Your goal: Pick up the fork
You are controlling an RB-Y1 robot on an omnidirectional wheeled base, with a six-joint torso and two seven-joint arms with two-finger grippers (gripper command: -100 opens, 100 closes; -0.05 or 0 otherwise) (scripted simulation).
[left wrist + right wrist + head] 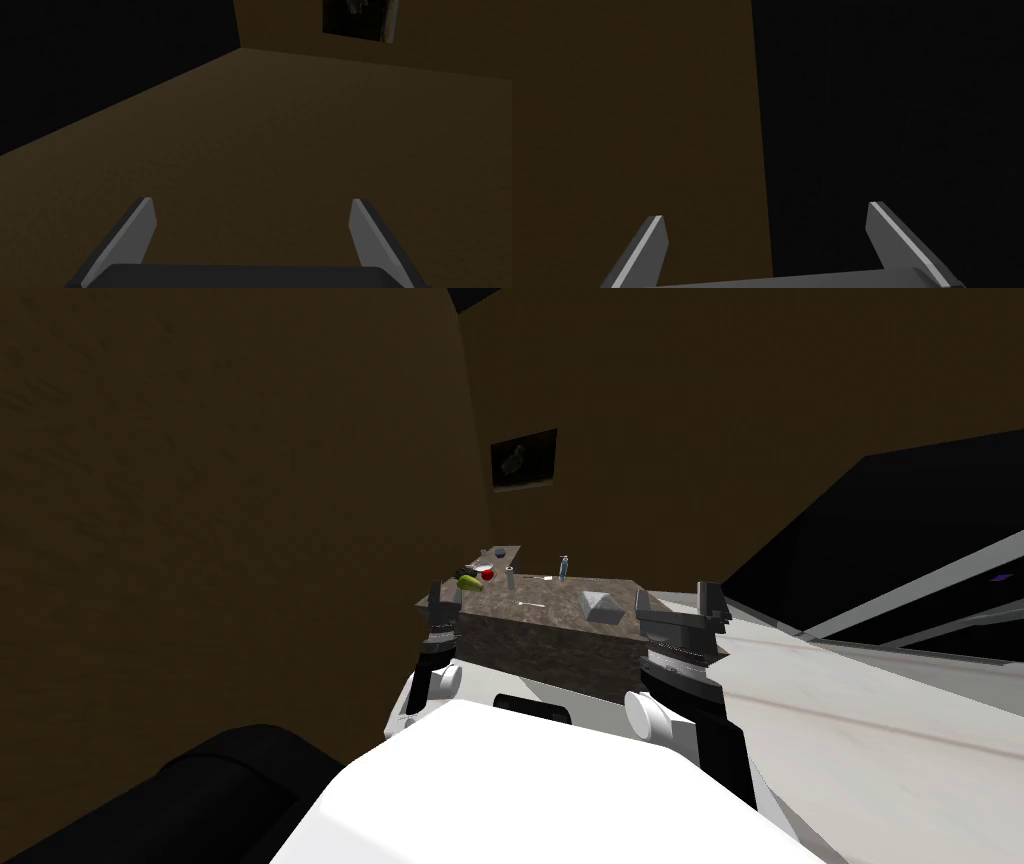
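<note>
A thin pale utensil [531,605], the fork as far as I can tell, lies flat near the middle of a dark mottled table [540,643] ahead of me. A second thin pale sliver [543,578] lies farther back. My left gripper [446,590] is raised at the table's near left corner. It stands open [252,201] with nothing between its fingers. My right gripper [678,600] hangs at the table's near right corner, also open [766,211] and empty. Both are short of the utensil.
On the table's far left lie a red ball [487,574] and a yellow-green item [468,581]. A small bottle [563,567], a short cylinder [510,579] and a grey block [603,605] stand farther right. Brown walls close in on the left and behind; pale floor [850,688] opens to the right.
</note>
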